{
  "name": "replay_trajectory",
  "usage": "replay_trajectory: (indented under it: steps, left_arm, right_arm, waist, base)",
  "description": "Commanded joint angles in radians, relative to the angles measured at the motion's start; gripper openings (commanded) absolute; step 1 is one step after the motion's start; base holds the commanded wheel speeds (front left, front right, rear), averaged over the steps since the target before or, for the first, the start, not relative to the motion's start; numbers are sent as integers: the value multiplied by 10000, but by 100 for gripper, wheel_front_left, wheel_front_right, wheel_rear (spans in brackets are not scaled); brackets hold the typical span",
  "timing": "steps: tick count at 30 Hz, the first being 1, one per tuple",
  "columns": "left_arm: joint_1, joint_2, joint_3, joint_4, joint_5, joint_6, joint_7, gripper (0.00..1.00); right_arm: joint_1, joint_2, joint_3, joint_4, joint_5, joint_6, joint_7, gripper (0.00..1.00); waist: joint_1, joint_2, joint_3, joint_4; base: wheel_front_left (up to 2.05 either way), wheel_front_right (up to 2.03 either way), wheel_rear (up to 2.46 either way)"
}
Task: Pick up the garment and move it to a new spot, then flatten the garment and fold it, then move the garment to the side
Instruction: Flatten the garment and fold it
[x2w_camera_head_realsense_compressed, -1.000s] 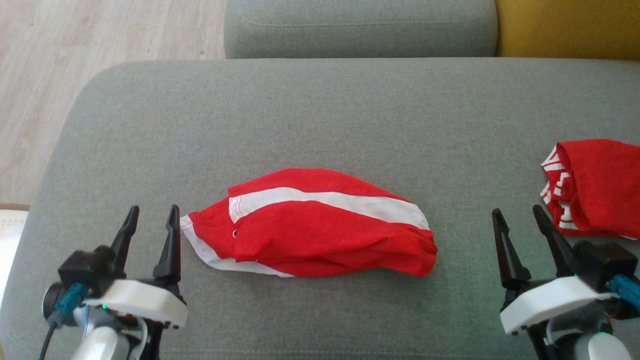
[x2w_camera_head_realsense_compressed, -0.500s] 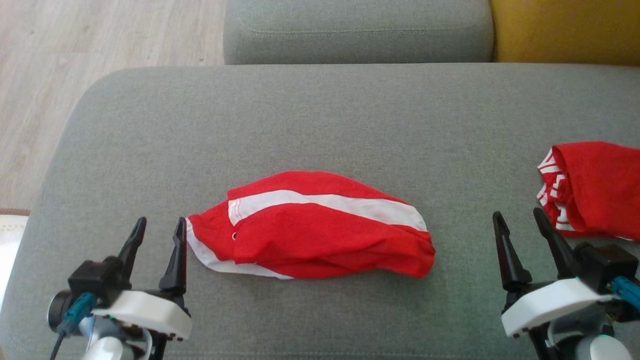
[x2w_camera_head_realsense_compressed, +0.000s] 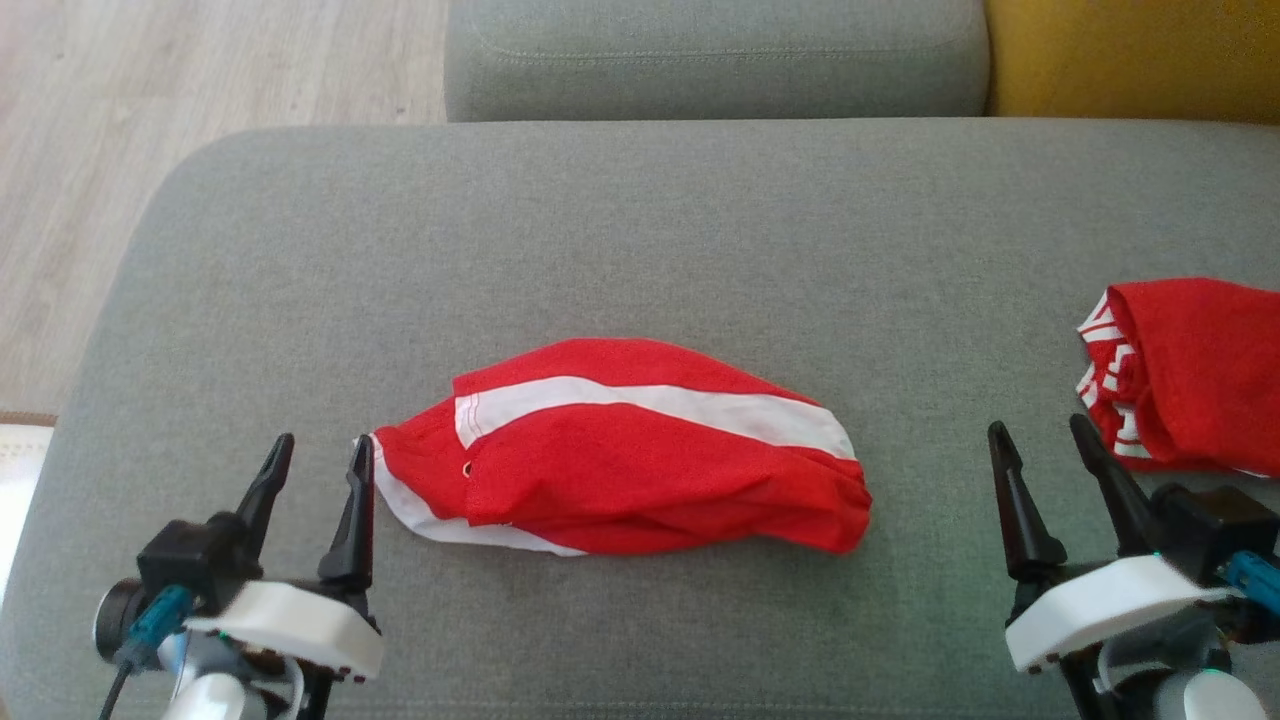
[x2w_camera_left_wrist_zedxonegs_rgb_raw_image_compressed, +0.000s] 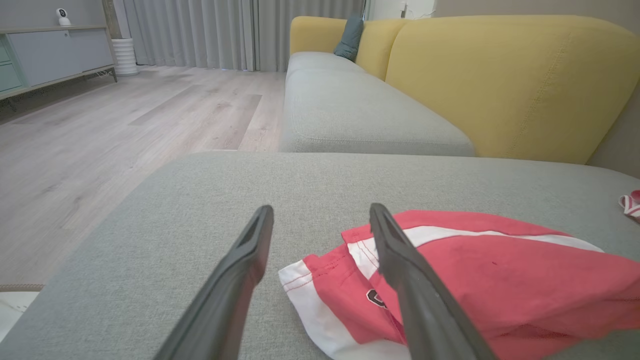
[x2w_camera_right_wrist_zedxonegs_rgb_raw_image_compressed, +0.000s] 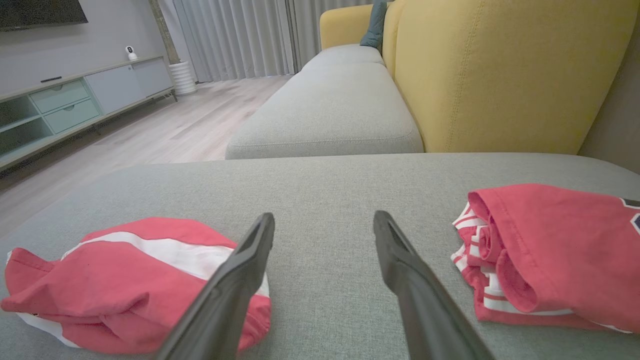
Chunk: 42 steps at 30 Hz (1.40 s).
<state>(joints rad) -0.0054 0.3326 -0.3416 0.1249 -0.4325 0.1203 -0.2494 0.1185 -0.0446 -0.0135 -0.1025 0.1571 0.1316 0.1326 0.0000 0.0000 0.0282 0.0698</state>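
Note:
The garment (x2w_camera_head_realsense_compressed: 620, 460), red with a white stripe and a white hem, lies bunched in a long heap in the middle of the grey cushion (x2w_camera_head_realsense_compressed: 640, 230). My left gripper (x2w_camera_head_realsense_compressed: 323, 445) stands open at the garment's left end, its right finger close beside the white hem. In the left wrist view that gripper (x2w_camera_left_wrist_zedxonegs_rgb_raw_image_compressed: 321, 209) points past the hem of the garment (x2w_camera_left_wrist_zedxonegs_rgb_raw_image_compressed: 500, 280). My right gripper (x2w_camera_head_realsense_compressed: 1037, 425) is open and empty to the right of the garment, well apart from it. The right wrist view has this gripper (x2w_camera_right_wrist_zedxonegs_rgb_raw_image_compressed: 324, 216) over bare cushion and the garment (x2w_camera_right_wrist_zedxonegs_rgb_raw_image_compressed: 115, 270) at the left.
A second red garment (x2w_camera_head_realsense_compressed: 1190, 370) with white stripes lies folded at the cushion's right edge, close to my right gripper. Behind are another grey seat cushion (x2w_camera_head_realsense_compressed: 715, 55) and a yellow backrest (x2w_camera_head_realsense_compressed: 1135, 55). Wooden floor (x2w_camera_head_realsense_compressed: 110, 150) drops away at the left.
The left gripper shifted a little to the right, closer to the garment's left end, then stopped. The head view wobbled slightly. Right gripper and garment stayed put.

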Motion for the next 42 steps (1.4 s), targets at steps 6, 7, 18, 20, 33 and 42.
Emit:
replay_trajectory:
  steps: [6, 7, 18, 20, 33, 42]
  left_arm:
    - [-1255, 174, 84, -218, -62, -258, 437, 100]
    - [-1496, 134, -25, -162, -92, -380, 612, 100]
    - [-3854, -512, -738, 2085, -1405, -1511, 3766, 100]
    - [-4118, -512, -667, 2527, -1630, -1573, 4133, 100]
    - [-4824, -644, -657, 4279, -2597, -2151, 5070, 100]
    - [-4890, -678, -964, 4545, -2875, -2370, 5221, 100]
  right_arm:
    - [-335, -56, 141, -519, -4, -9, 66, 100]
    - [-384, -56, 158, -535, -28, -9, 82, 100]
    - [-872, -56, 280, -577, -140, -9, 77, 100]
    - [-918, -56, 270, -550, -138, -9, 47, 100]
    - [-1161, -56, 236, -314, -26, -9, -132, 100]
    - [-1166, -56, 181, -232, 37, -9, -174, 100]
  waist:
    - [0, 0, 388, 47]
    - [0, 0, 475, 50]
    - [0, 0, 1409, -158]
    - [0, 0, 1525, -207]
    - [0, 0, 1749, -386]
    - [0, 0, 1733, -390]
  base:
    - [0, 0, 0]
    - [0, 0, 0]
    - [0, 0, 0]
    - [0, 0, 0]
    - [0, 0, 0]
    - [0, 0, 0]
